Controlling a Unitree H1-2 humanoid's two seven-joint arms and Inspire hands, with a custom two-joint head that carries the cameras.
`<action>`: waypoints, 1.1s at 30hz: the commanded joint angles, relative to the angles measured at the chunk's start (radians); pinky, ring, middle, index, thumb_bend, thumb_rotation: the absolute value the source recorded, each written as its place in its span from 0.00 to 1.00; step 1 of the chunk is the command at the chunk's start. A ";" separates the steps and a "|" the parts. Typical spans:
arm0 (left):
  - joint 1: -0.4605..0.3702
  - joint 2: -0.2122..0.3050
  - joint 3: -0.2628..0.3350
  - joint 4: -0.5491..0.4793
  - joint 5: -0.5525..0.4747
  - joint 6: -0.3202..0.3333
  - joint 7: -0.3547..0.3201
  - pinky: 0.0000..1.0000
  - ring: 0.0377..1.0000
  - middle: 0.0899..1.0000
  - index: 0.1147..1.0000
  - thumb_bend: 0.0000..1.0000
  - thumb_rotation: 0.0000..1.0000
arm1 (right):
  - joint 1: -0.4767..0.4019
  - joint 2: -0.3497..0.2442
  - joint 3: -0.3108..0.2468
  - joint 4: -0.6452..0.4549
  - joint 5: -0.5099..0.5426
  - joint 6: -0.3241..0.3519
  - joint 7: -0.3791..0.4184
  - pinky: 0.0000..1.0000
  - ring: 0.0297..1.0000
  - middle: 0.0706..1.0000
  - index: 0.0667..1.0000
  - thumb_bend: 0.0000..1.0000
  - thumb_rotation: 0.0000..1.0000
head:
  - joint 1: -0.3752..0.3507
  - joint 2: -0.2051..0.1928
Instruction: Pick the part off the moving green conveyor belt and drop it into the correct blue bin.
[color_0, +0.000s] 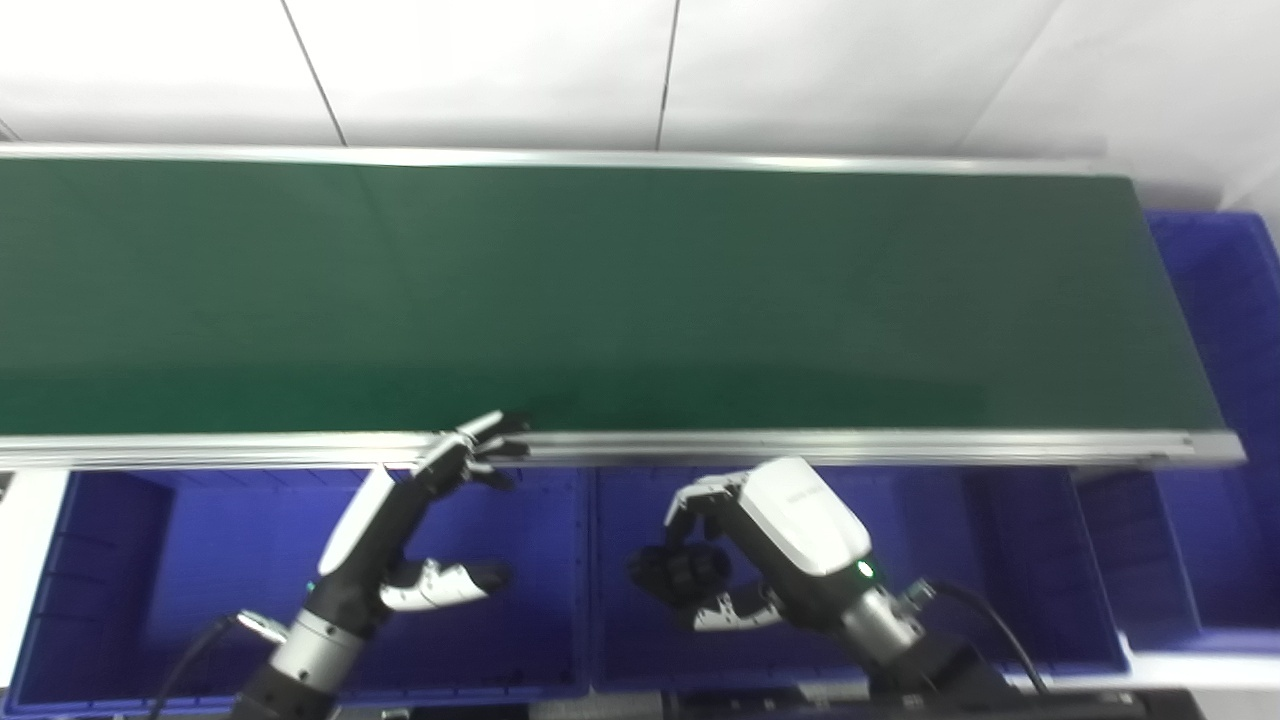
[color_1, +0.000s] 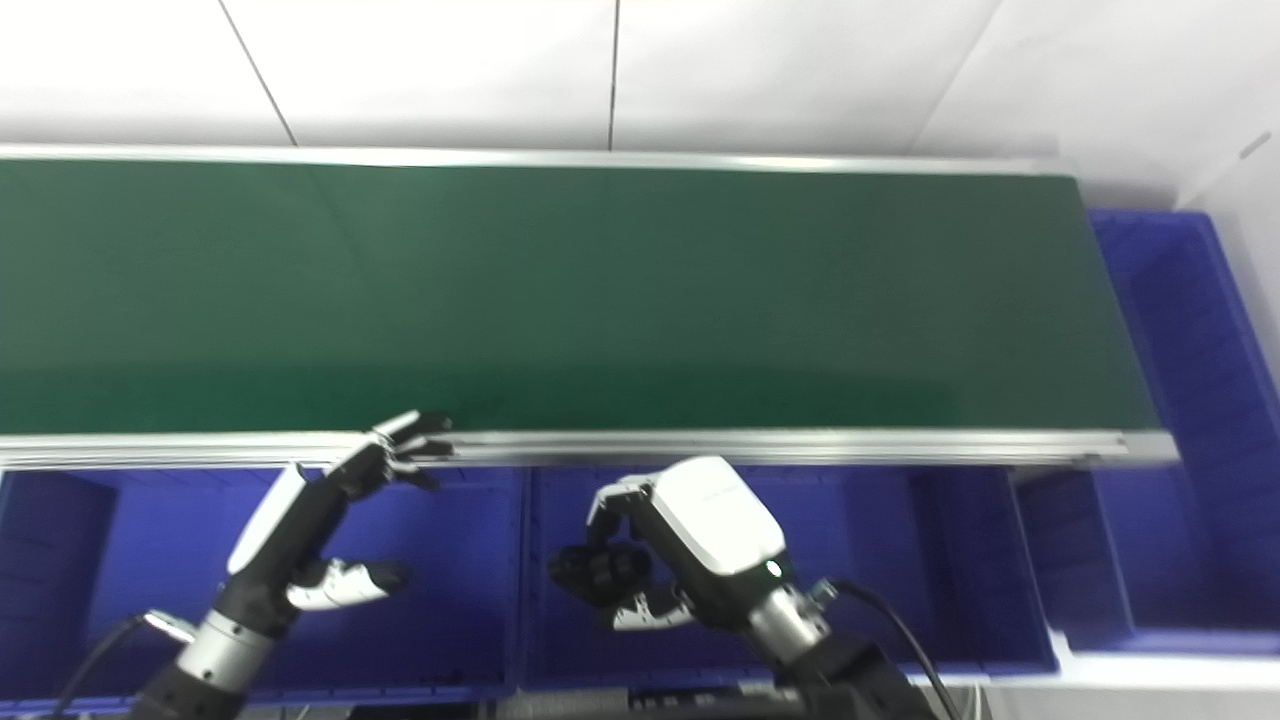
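The long dark green conveyor belt (color_0: 600, 290) runs across the room in its silver aluminium frame (color_0: 800, 447), and its surface carries nothing that I can make out. Below its near rail sits a row of deep blue plastic bins; another blue bin (color_0: 1225, 300) stands past the belt's right end.

The right hand (color_0: 745, 540), white-shelled with dark fingers, hangs over the middle blue bin (color_0: 960, 560). Its fingers are curled round a small black chunky part (color_0: 680, 572), gripping it from above, with the thumb tucked beneath. The part is up in the air inside the bin's opening, not resting on the bin floor.

The left hand (color_1: 330, 500) hovers over the left blue bin (color_1: 60, 560) with nothing in it. Its fingers (color_1: 415, 440) are spread and stretched forward, the tips reaching the belt's near rail, and the thumb sticks out sideways well apart from them.
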 joint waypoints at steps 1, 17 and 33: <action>0.004 -0.008 0.016 -0.038 0.000 -0.034 -0.018 0.62 0.76 0.84 0.84 0.71 0.75 | -0.014 -0.005 0.012 -0.019 -0.043 0.037 0.050 0.38 0.42 0.53 0.46 0.49 0.00 | 0.003 0.001; 0.045 -0.037 0.070 -0.052 -0.010 -0.034 -0.075 0.61 0.76 0.83 0.83 0.72 0.76 | 0.073 0.080 -0.022 -0.197 -0.125 0.174 0.196 1.00 0.99 0.98 0.92 0.60 0.84 | 0.019 0.002; 0.077 -0.027 0.060 -0.058 0.019 -0.034 -0.045 0.66 0.77 0.82 0.82 0.73 0.77 | 0.312 0.249 -0.034 -0.224 0.479 0.080 -0.056 0.82 0.90 0.93 0.94 0.58 0.77 | 0.075 -0.035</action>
